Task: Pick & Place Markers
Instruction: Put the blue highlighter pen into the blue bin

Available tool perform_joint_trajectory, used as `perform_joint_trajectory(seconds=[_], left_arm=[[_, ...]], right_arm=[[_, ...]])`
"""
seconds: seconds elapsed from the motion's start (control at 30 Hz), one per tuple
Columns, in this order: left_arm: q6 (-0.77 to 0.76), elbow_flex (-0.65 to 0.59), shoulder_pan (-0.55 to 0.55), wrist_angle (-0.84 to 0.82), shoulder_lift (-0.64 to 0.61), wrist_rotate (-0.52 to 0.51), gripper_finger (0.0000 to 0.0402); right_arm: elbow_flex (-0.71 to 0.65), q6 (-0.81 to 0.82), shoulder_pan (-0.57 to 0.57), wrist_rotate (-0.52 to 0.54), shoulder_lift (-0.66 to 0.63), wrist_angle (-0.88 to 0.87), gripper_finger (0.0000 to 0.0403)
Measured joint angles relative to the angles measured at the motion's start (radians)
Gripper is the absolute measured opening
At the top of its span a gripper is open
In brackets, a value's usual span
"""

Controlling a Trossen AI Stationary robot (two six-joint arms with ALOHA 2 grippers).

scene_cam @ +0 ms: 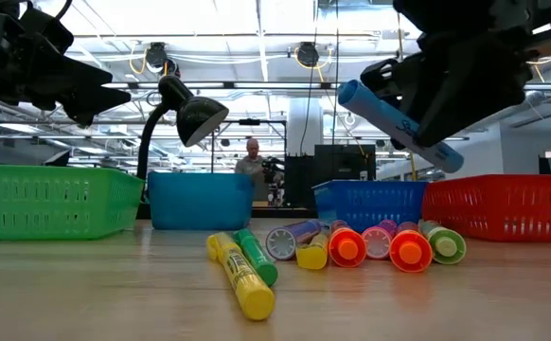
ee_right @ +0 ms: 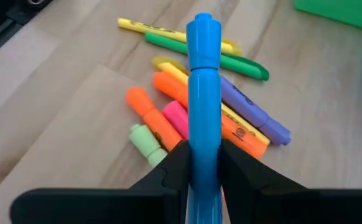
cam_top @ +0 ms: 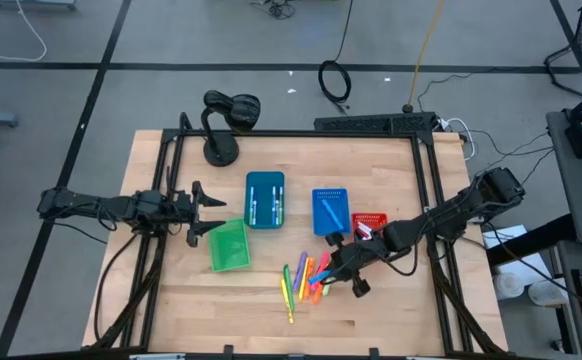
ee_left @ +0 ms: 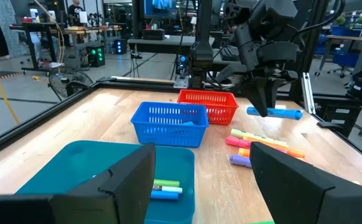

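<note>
Aloft, the right gripper [cam_top: 337, 262] clamps a blue marker [ee_right: 203, 93], its long axis tilted, blue bin [cam_top: 331, 211] at twelve o'clock.

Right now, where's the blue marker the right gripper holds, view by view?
High: blue marker barely visible at the right gripper, above the marker pile.
Low: upper right, tilted, airborne.
Left wrist: right of centre, beside the red bin.
Right wrist: centre, upright between the fingers.
Shared landmark: the marker pile.

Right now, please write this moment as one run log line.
right pincer: shut on blue marker, lifted | left pincer: open | marker pile: on table
</note>
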Motion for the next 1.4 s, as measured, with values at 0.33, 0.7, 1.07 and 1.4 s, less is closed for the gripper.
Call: perform_joint_trajectory(seconds=[0.33, 0.7, 1.07, 1.4], left_arm=[[0.0, 0.0, 0.0, 0.0, 0.0, 0.0, 0.0267], [0.0, 0.0, 0.0, 0.0, 0.0, 0.0, 0.0267], [0.0, 0.0, 0.0, 0.0, 0.0, 0.0, 0.0267], [0.0, 0.0, 0.0, 0.0, 0.0, 0.0, 0.0267]], right_arm=[[0.0, 0.034, -0.039, 0.106, -0.035, -0.03, 0.0059], [-0.038, 0.074, -0.079, 0.276, -0.241, 0.028, 0.0059], [-0.233, 0.406, -0.173, 0.515, -0.333, 0.233, 0.0059], [-0.267, 0.556, -0.238, 0.521, -0.312, 0.182, 0.006]])
